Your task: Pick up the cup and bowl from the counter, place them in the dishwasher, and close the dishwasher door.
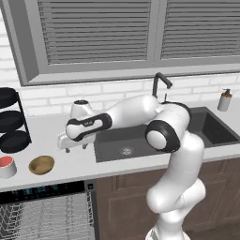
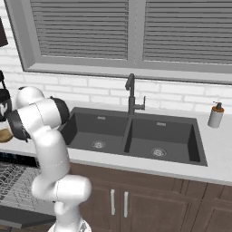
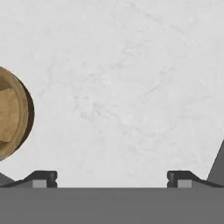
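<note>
Two task items on the counter (image 1: 56,129): bowl (image 1: 41,164) and, just left of it, cup (image 1: 6,167), both above the dishwasher (image 1: 44,213), its rack exposed. Fingers (image 3: 41,178) spread wide, grasping nothing, over bare counter right of the bowl.

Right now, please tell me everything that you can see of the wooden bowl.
The bowl is small, round and shallow, of brown wood with a paler tan rim. It stands upright and empty on the counter, above the open dishwasher, just right of the cup and apart from it. The open gripper hangs to its right, not touching it.
</note>
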